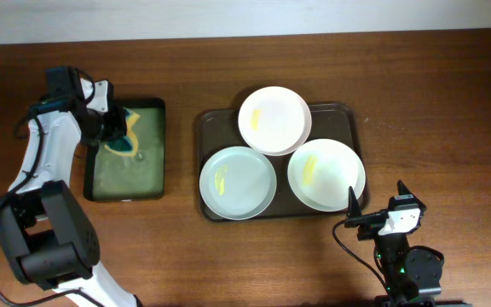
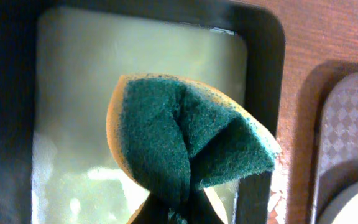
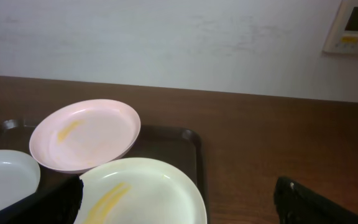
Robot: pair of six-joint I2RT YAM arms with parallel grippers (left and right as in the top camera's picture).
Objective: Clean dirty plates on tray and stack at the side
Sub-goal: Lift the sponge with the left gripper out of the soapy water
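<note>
Now, near the left edge of the table, toward the far side, the left gripper (image 1: 111,128) is closed on a sponge (image 2: 185,143). The sponge is folded, with the green rough side out and the yellow side behind. It hangs over the small black tray (image 1: 163,153), which has a wet greenish floor.

In the middle of the table, a little toward the right edge, lies the brown tray (image 1: 201,136), and all three plates are on it. The near-left plate (image 1: 238,182) and the near-right plate (image 1: 326,174) lie flat. The far plate (image 1: 274,119) rests over the rims of both, so it is tilted. Each one shows a yellow smear. The plates are well apart from the sponge, and a strip of bare table lies between the two trays.

I judge that the plates are stiff, light and glossy, so they are slippery when wet and can chip if dropped. The rim is the place to hold, one finger above and one below. The raised edge of the far plate gives the most room for this.

At the near edge, toward the right corner, the right gripper (image 1: 377,200) has its fingers wide apart and holds nothing. The near-right plate lies just beyond its fingertips.
</note>
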